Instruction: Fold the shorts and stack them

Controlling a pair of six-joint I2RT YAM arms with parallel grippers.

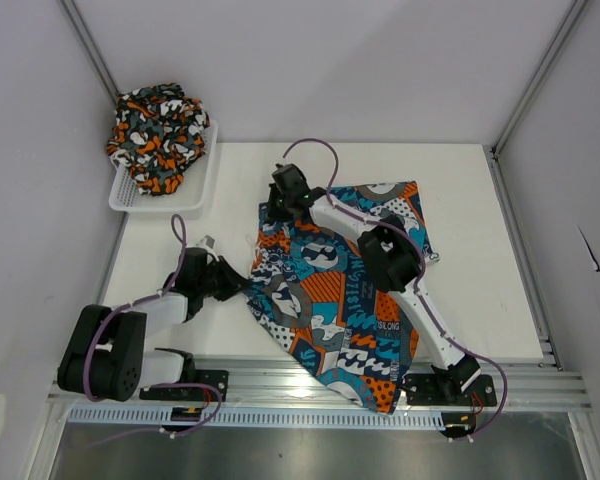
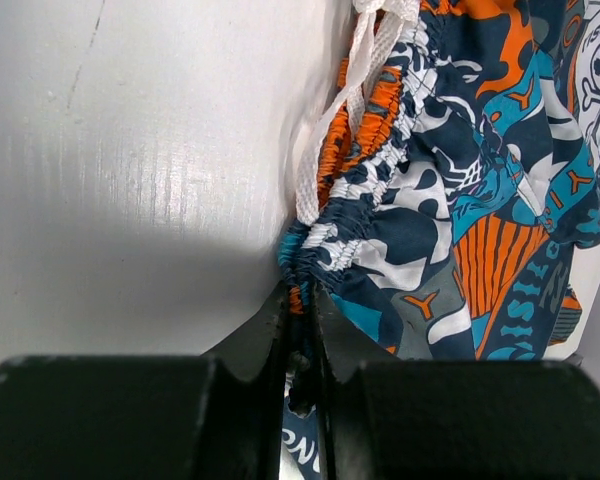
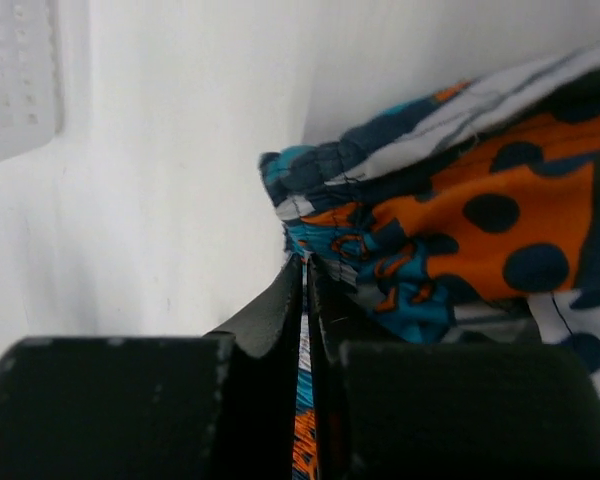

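The teal, orange and white skull-print shorts [image 1: 345,290] lie spread on the white table, one leg hanging over the near edge. My left gripper [image 1: 238,280] is shut on their elastic waistband [image 2: 355,215] at the left corner; the white drawstring [image 2: 352,90] trails beside it. My right gripper [image 1: 280,205] is shut on the cloth's far left corner [image 3: 380,200], its arm lying across the shorts. The orange, black and white camouflage shorts [image 1: 157,136] sit crumpled in the white mesh basket [image 1: 195,190] at the far left.
The grey enclosure walls [image 1: 40,180] stand close on the left, right and back. The metal rail [image 1: 280,385] runs along the near table edge. The basket's mesh shows at the top left of the right wrist view [image 3: 15,75].
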